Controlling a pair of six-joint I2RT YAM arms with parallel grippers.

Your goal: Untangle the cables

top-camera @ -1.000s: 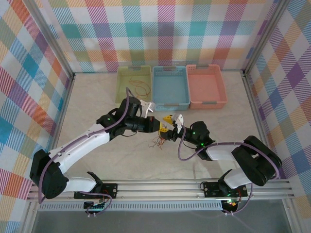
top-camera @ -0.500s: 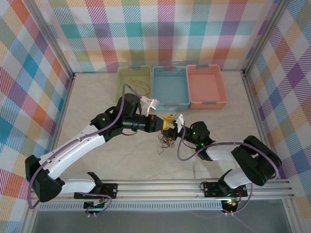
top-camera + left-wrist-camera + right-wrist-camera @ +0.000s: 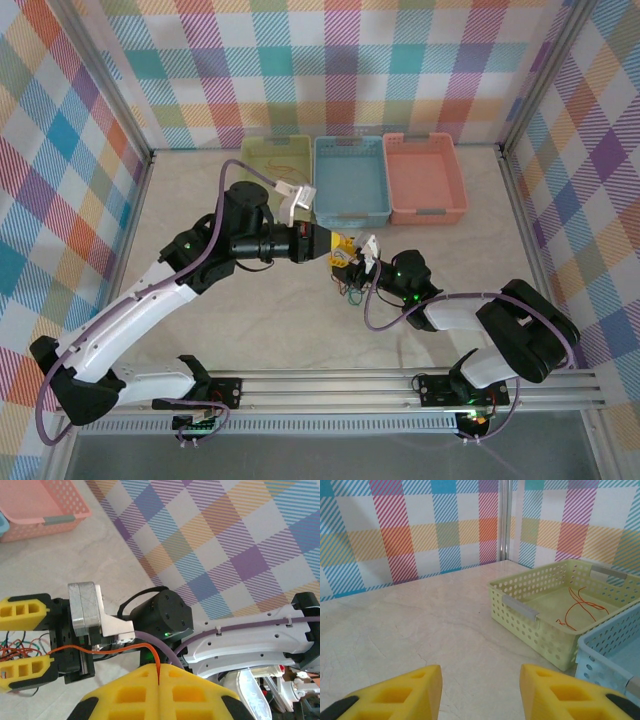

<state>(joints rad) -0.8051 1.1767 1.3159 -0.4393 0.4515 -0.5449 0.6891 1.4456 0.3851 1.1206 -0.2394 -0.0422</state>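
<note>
In the left wrist view my left gripper (image 3: 158, 670) is shut on an orange cable (image 3: 115, 650). That cable runs in a slack curve to the left into a small tangle of orange, green and black cables (image 3: 14, 647). The tangle sits by the yellow fingers (image 3: 22, 611) of my right gripper (image 3: 22, 642). From above, the left gripper (image 3: 336, 247) and right gripper (image 3: 352, 268) meet mid-table, with the tangle (image 3: 352, 292) just below them. My right gripper (image 3: 480, 690) is open, with bare table showing in the gap.
Three baskets line the back: green (image 3: 262, 150), blue (image 3: 350, 215) and pink (image 3: 425, 212). A loose orange cable (image 3: 577, 605) lies in the green basket (image 3: 520, 607). Metal frame rails and plaid walls bound the table.
My left arm has risen, and the tangle is still beside the right gripper. The right jaws have narrowed a little.
</note>
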